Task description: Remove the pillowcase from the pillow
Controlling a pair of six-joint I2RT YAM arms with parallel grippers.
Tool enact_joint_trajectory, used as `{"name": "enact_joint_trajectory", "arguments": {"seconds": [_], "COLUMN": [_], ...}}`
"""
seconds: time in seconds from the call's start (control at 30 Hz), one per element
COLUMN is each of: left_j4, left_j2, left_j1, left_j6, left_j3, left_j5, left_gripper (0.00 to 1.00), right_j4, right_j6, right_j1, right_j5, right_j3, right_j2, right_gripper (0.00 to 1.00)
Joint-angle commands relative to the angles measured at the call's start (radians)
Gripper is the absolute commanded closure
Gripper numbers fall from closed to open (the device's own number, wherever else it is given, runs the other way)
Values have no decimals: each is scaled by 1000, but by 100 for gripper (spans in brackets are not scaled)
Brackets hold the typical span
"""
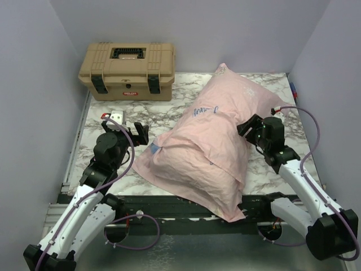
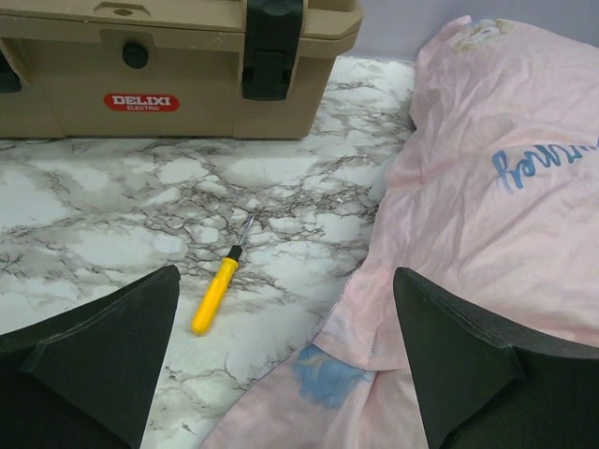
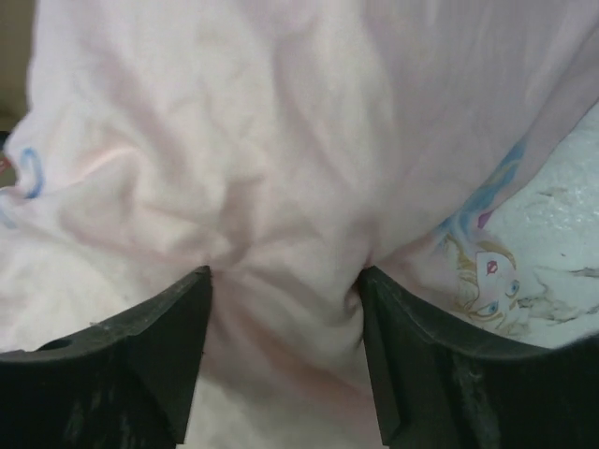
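The pillowcase is lying diagonally across the marble table. Its pale pink side is facing out and it is stretching from the near edge up toward the far right corner. It is bulging plumply around the pillow, which is staying hidden inside it.

The right gripper is pressing into the case's right flank, about halfway along its length. Its jaws are standing apart, and a rounded bulge of pink fabric is filling the gap and touching both inner faces. Creases are fanning out from each fingertip. A printed cartoon face is peeking from the fabric's edge just beside one finger, with bare marble showing beyond it.

On the opposite side, the left gripper is hovering over the table with its jaws spread wide and gripping nothing. The case's near-left corner, marked by a blue patch, is lying just beside it. Blue script is showing through the fabric farther up.

A yellow-handled screwdriver is resting on the marble ahead of the left gripper. A tan toolbox is sitting closed at the far left, apart from the pillowcase.
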Motion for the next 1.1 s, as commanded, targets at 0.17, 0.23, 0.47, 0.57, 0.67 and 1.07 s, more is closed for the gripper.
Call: {"name": "enact_joint_trajectory", "arguments": {"seconds": [0.17, 0.23, 0.47, 0.57, 0.67, 1.07], "left_j4": [-21, -21, -25, -28, -29, -37], "left_j2": [22, 23, 38, 41, 42, 55], "left_j1": [-2, -2, -3, -2, -3, -1], "left_j6": [0, 0, 1, 4, 4, 5], "left_j3": [7, 7, 10, 11, 10, 15], "left_j5": [28, 28, 31, 27, 20, 21], "left_gripper": [3, 3, 3, 3, 3, 4], "right_j4": [-356, -377, -421, -421, -423, -320], "right_j6": [-303, -332, -420, -441, -461, -483], "right_j1": [46, 85, 193, 261, 344, 647], "right_j5": [-168, -189, -326, -329, -318, -13], "right_j3": [231, 248, 298, 299, 312, 359], "right_j2": [-69, -88, -80, -64, -36, 305], "right_gripper": [19, 18, 0, 0, 0, 0]}}
